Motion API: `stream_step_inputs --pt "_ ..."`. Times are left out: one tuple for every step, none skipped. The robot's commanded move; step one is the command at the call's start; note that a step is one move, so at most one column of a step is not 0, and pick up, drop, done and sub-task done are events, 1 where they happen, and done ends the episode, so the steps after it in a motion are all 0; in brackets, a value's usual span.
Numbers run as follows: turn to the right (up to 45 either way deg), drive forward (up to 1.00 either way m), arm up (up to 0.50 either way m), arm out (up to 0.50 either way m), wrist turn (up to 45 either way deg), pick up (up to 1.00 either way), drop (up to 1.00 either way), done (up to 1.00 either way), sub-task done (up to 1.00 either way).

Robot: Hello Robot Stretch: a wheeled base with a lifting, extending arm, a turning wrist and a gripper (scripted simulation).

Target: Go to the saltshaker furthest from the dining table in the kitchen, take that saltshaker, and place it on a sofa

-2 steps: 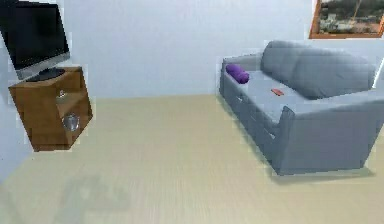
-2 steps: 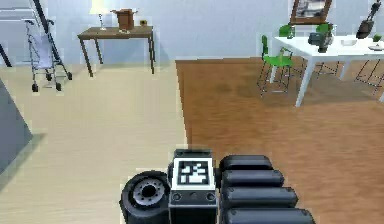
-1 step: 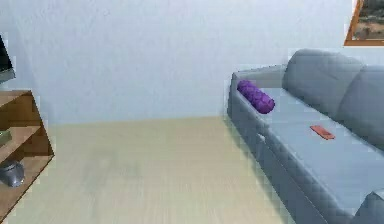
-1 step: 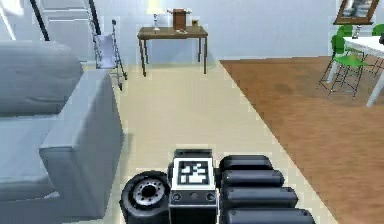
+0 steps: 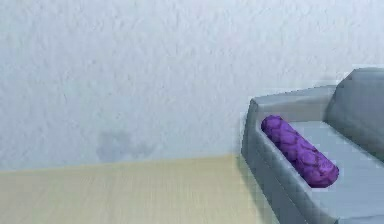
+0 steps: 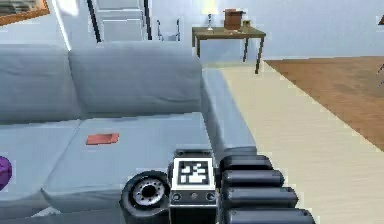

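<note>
Grey sofa [image 6: 130,85] at 10 o'clock in arm side view, red flat item [image 6: 102,139] on its seat, gripper [image 6: 148,193] at 6 o'clock, cannot tell if holding anything, purple bolster [image 5: 300,152] at forward view's 4 o'clock

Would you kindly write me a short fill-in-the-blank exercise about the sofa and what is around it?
1. The bolster cushion on the grey sofa is ____.
2. The small flat thing on the sofa's seat is ____.
3. The side table beyond the sofa is made of ____.
Missing words: purple; red; wood.
</note>
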Motion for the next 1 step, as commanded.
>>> stream_step_inputs --pt "0.0 0.75 0.0 0.0 0.0 0.0 0.0 0.0 0.0"
